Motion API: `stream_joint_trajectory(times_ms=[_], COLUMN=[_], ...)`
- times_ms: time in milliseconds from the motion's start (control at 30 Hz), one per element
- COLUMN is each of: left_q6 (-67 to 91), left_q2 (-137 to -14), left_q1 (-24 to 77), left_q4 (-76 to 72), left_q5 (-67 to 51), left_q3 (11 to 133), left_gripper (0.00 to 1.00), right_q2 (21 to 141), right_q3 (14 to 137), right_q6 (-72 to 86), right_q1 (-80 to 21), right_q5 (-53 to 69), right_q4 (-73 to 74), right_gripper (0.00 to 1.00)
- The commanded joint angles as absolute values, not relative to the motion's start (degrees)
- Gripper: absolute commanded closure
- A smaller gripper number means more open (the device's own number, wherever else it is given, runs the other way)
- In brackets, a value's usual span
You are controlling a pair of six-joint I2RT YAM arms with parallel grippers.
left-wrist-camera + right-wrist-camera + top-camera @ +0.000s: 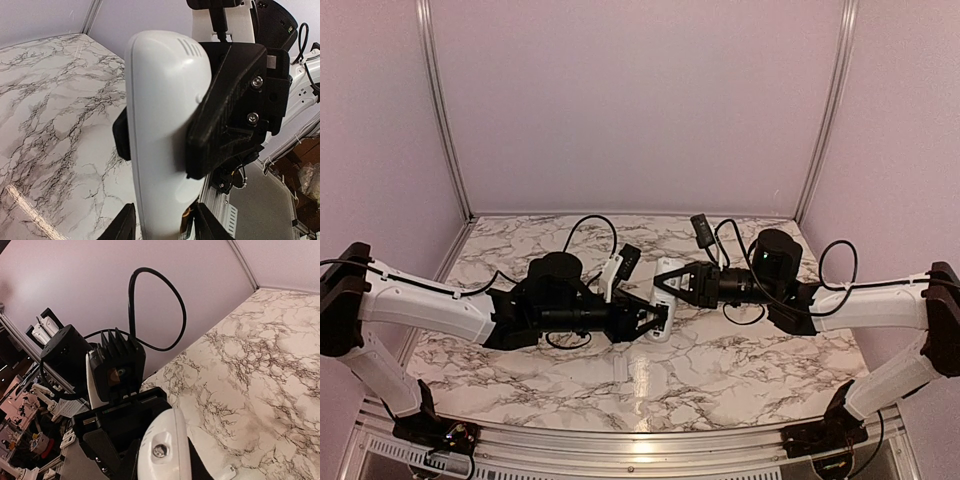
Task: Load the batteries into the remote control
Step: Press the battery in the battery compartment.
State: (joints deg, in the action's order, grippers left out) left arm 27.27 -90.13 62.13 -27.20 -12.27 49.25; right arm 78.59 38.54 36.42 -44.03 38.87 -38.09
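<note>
Remote control point(160, 100) in right hand point(670, 283)

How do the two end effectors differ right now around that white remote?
The right end effector is clamped shut across the remote control; the left end effector only straddles one end of it, and whether it grips is unclear. The right reaches in from the right, the left from the left. Both have black fingers.

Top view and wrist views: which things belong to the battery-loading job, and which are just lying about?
Job: remote control, clamped in the right gripper; left gripper, fingers either side of the remote's end. One battery in view.
Lying about: a small light-coloured piece on the marble table.
</note>
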Motion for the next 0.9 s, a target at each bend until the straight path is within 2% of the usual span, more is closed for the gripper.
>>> stream_joint_trajectory(times_ms=[0,400,567,700,867], left_q6=[30.5,34.9,34.1,33.3,29.9], left_q2=[-91.2,-93.4,-94.0,-93.7,-89.7], left_q1=[60.4,59.2,59.2,59.2,59.2], left_q4=[-31.3,-29.2,-26.7,-24.4,-24.9], left_q5=[-13.0,-10.5,-9.1,-7.6,-7.2], left_q3=[48.9,49.0,49.8,50.4,49.3], left_gripper=[0.62,0.8,0.8,0.72,0.5], right_q2=[77.6,76.7,75.9,75.3,75.8], right_q3=[39.9,40.4,40.2,40.2,40.2], right_q6=[37.1,37.2,37.4,36.8,36.4], right_q1=[-44.8,-44.8,-44.8,-44.8,-44.7], right_q5=[39.4,40.3,40.1,38.9,36.0], right_q4=[-40.2,-41.1,-41.2,-39.6,-36.4], right_gripper=[1.0,1.0,1.0,1.0,1.0])
